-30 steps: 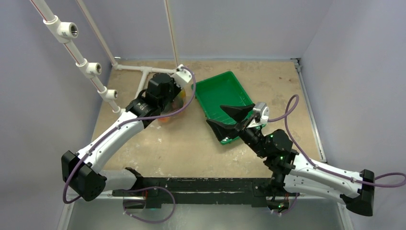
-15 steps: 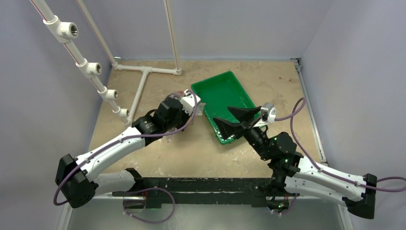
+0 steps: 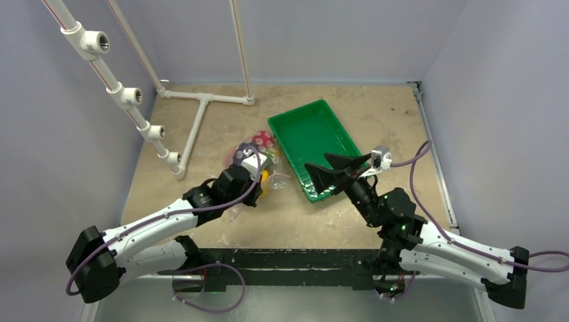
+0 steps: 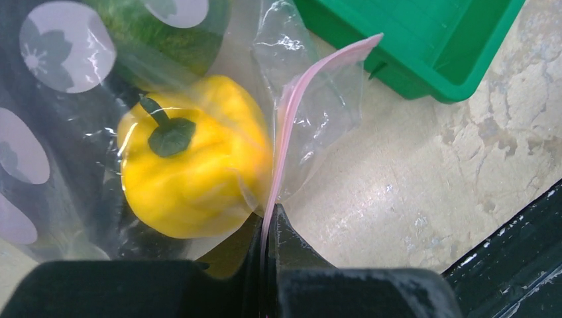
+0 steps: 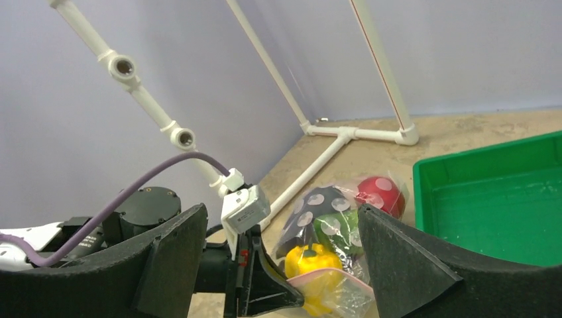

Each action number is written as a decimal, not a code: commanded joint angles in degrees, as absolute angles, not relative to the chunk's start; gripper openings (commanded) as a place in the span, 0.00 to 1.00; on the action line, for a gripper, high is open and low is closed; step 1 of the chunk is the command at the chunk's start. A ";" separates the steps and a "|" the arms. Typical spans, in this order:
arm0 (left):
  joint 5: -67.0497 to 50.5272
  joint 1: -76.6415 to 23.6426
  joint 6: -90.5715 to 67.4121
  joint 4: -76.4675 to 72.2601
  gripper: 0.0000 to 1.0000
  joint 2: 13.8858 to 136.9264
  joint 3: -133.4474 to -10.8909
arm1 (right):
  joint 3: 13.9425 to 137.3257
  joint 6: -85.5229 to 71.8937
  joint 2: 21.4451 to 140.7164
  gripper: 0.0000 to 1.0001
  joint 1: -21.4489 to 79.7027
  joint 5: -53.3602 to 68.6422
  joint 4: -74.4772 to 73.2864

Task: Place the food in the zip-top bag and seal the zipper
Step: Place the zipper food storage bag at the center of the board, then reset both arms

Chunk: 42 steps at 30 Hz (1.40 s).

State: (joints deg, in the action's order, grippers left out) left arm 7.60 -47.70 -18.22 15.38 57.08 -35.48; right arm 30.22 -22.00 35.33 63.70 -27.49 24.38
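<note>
The zip-top bag (image 3: 249, 153) lies on the worktop (image 3: 295, 215) just left of the green tray (image 3: 315, 127), the yellow pepper (image 4: 192, 175) inside. The left end effector (image 4: 268, 228) is clenched on its pink zipper (image 4: 286, 122) at the near end; the right end effector (image 3: 321, 164) hangs released over the tray's near corner.

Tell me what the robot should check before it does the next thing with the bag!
1. Left claw shut on the zipper: ok.
2. Yellow pepper inside the zip-top bag: ok.
3. No food seen in the green tray: ok.
4. Right claw open and off the bag: ok.
5. Zipper pressed shut all the way along: cannot tell.
</note>
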 commanded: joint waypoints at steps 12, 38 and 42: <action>10.24 -48.72 -22.86 9.14 0.21 62.91 -35.00 | 30.55 -29.05 44.01 0.88 63.80 -27.14 24.27; 15.03 -48.61 -20.18 30.91 0.93 59.19 -58.86 | 45.62 -25.44 54.10 0.99 61.10 -32.86 10.77; 17.96 -48.46 -18.03 32.43 0.99 59.99 -61.74 | 49.53 -24.66 55.96 0.99 52.82 -26.25 8.11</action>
